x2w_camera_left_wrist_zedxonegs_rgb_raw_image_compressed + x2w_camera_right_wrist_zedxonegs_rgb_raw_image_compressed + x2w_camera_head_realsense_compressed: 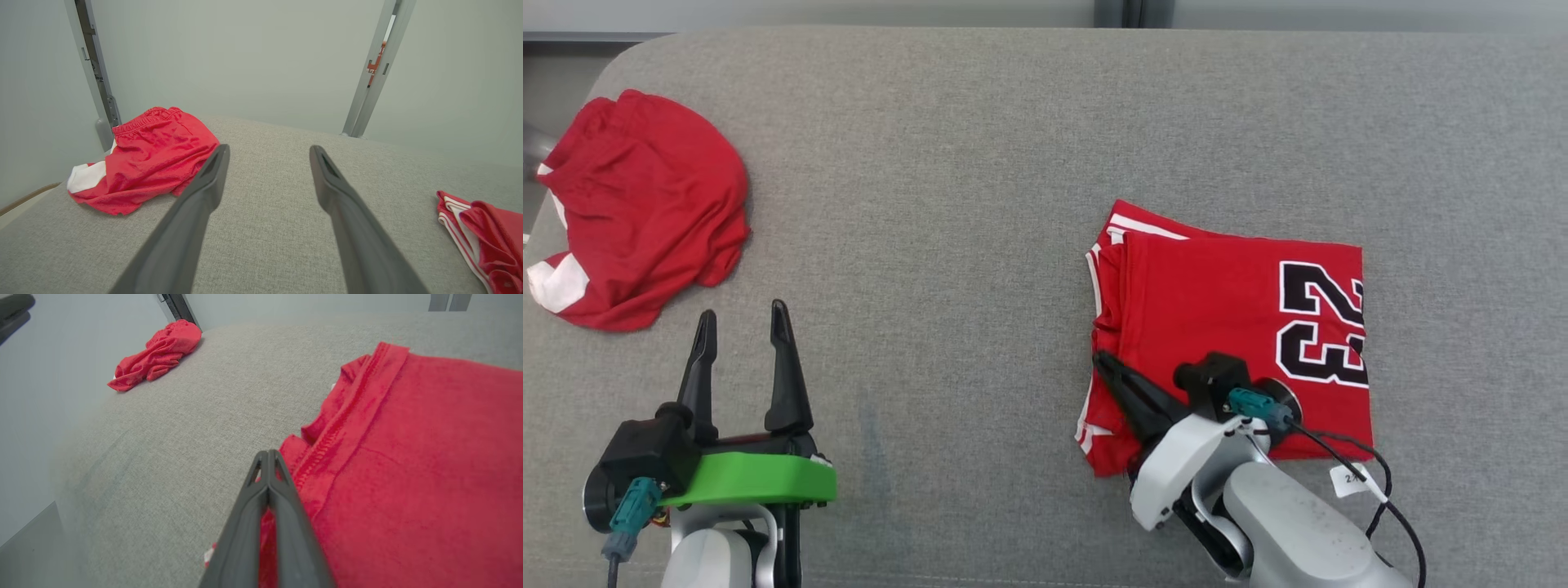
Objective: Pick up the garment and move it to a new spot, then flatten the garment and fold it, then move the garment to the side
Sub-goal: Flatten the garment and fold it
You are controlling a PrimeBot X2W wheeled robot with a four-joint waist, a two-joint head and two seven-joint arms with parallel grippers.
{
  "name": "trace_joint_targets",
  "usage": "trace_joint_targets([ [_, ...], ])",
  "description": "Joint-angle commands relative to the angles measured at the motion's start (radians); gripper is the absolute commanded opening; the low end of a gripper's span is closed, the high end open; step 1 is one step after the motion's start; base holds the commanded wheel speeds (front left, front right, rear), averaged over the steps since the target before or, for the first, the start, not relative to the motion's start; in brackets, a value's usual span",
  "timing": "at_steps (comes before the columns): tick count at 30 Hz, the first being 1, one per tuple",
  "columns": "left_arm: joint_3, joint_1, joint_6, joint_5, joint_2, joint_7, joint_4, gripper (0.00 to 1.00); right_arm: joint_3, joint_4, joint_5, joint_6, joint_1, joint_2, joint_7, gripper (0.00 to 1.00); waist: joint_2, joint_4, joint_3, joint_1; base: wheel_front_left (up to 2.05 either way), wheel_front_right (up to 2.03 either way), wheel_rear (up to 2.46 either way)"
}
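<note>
The garment, a red jersey [1225,294] with a black "23", lies folded into a rectangle on the right of the grey fabric surface [947,204]. My right gripper [1101,358] is shut, its fingers lying low over the jersey's left front edge; no cloth shows between the tips. The right wrist view has the shut right gripper [267,453] at the jersey's [429,457] hemmed edge. My left gripper [743,310] stands open at the lower left, holding nothing. In the left wrist view the left gripper [269,148] points over bare fabric, with the jersey's [486,228] corner at far right.
A second red garment, crumpled shorts [645,212] with white patches, lies at the far left edge, just beyond my left fingers, and shows again as the shorts [151,155] and the shorts [159,355]. A white tag [1352,478] on my right arm's cable hangs by the jersey's front right corner. Metal posts [372,77] rise behind the surface.
</note>
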Motion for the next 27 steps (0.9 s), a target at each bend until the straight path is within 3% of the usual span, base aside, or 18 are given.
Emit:
trace_joint_targets([
  [1,0.007,-0.004,0.005,-0.001,0.002,-0.003,-0.002,1.00,-0.024,-0.015,-0.013,-0.001,-0.017,-0.004,-0.003,0.00,0.0000,-0.014,-0.007,0.0000,0.00,0.00,0.00],
  [7,0.029,0.010,-0.005,0.018,0.002,-0.003,-0.006,1.00,-0.170,-0.091,-0.104,-0.001,0.011,-0.005,-0.003,0.00,0.0000,-0.057,-0.029,0.0000,0.00,0.00,0.00],
  [14,0.062,0.023,-0.009,0.042,0.002,-0.003,-0.009,1.00,-0.325,-0.215,-0.169,-0.001,0.064,-0.059,-0.003,0.00,0.0000,-0.108,-0.060,0.0000,0.00,0.00,0.00],
  [17,0.066,0.031,-0.013,0.054,0.002,-0.003,-0.011,1.00,-0.380,-0.260,-0.162,-0.001,0.097,-0.093,-0.003,0.53,0.0000,-0.126,-0.073,0.0000,0.00,0.00,0.00],
  [18,0.066,0.034,-0.013,0.057,0.002,-0.003,-0.012,1.00,-0.391,-0.273,-0.163,-0.001,0.106,-0.099,-0.003,0.85,0.0000,-0.131,-0.076,0.0000,0.00,0.00,0.00],
  [19,0.067,0.037,-0.014,0.060,0.002,-0.003,-0.012,1.00,-0.399,-0.288,-0.163,-0.001,0.118,-0.104,-0.003,1.00,0.0000,-0.137,-0.081,0.0000,0.00,0.00,0.00],
  [27,0.076,0.065,-0.018,0.067,0.002,-0.003,0.000,1.00,-0.428,-0.356,-0.166,-0.001,0.209,-0.114,-0.003,1.00,0.0000,-0.166,-0.122,0.0000,0.00,0.00,0.00],
])
